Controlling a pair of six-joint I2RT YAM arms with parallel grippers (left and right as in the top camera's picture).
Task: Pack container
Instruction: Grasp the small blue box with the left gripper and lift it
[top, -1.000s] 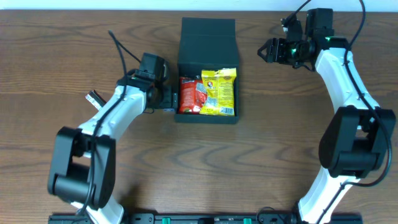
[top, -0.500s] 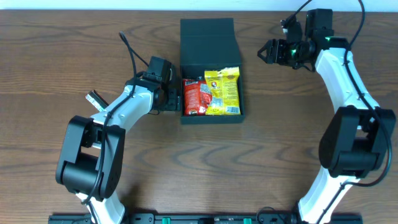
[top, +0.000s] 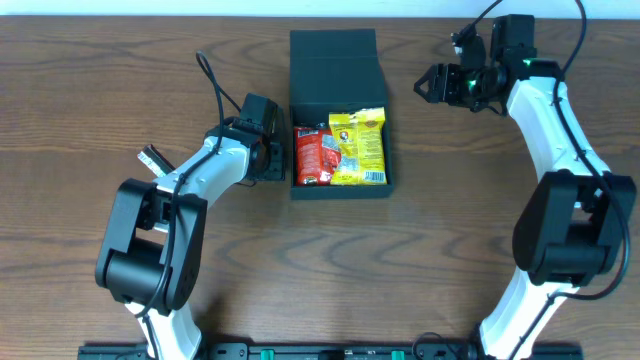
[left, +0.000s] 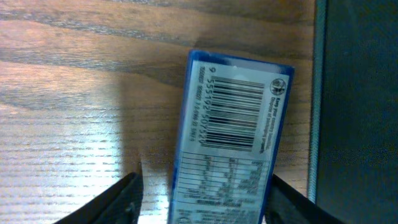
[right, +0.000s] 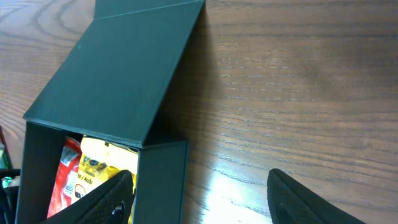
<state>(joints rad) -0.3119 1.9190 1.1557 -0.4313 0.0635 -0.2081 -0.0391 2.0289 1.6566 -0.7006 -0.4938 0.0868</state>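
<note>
The container (top: 335, 60) is a dark box with its lid flap laid back, and it holds a red packet (top: 312, 155) and a yellow packet (top: 358, 148). My left gripper (top: 278, 160) sits low against its left wall (left: 360, 112). In the left wrist view a blue packet (left: 230, 137) lies barcode up between the fingers of the left gripper (left: 204, 202). The right finger is at the packet's edge and a gap shows on the left, so the gripper is open. My right gripper (top: 430, 82) hovers open and empty to the right of the lid (right: 118, 74).
The wooden table (top: 450, 250) runs to a pale back edge just behind the container. The left arm's cable (top: 212, 85) loops up above the table. In the right wrist view the container's near corner wall (right: 163, 180) stands by the left finger.
The left jaws have narrowed around the blue packet. The left gripper lowered and the container shifted slightly right, mostly before half a second ago. The right arm has not moved.
</note>
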